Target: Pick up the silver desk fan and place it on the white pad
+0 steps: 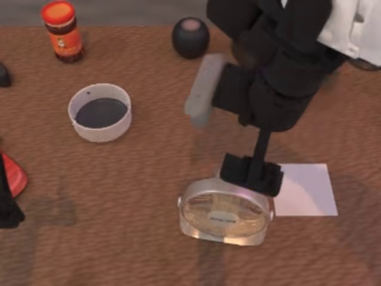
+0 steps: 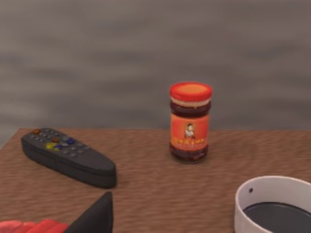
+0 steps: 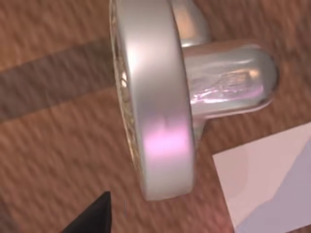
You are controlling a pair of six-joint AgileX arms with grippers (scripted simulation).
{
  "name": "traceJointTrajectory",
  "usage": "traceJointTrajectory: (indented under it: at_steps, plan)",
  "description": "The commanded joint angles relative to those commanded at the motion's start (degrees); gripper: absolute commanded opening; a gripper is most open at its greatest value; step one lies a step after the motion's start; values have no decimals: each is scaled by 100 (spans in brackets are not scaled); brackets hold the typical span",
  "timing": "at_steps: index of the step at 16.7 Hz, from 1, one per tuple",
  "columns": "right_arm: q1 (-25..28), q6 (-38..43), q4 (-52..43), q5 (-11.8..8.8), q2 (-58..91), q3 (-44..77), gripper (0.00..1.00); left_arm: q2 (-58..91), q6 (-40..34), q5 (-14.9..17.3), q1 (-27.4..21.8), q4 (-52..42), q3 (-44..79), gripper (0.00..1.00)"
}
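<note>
The silver desk fan (image 1: 225, 213) stands near the table's front, right of centre, its wire cage facing up toward the camera. The white pad (image 1: 306, 190) lies flat just right of it. My right gripper (image 1: 250, 174) hangs open over the fan's back edge, holding nothing. In the right wrist view the fan's rim and rounded base (image 3: 160, 97) fill the middle, a pad corner (image 3: 272, 179) is beside them, and one dark fingertip (image 3: 95, 218) shows clear of the fan. My left gripper (image 1: 6, 205) is parked open at the left edge.
A white bowl with a dark inside (image 1: 100, 112) sits left of centre. A red-lidded jar (image 1: 61, 31) and a dark round object (image 1: 190, 37) stand at the back. A black remote (image 2: 68, 156) and a red object (image 1: 15, 173) lie at the far left.
</note>
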Motion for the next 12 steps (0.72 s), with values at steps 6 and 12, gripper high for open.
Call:
traceJointTrajectory:
  at_steps: [6,12]
  plan:
    - [475,-316,-865,2,1112,978,100,0,0,0,0,0,0,100]
    - [463,-322,-751,2,1094,862,100,0,0,0,0,0,0,100]
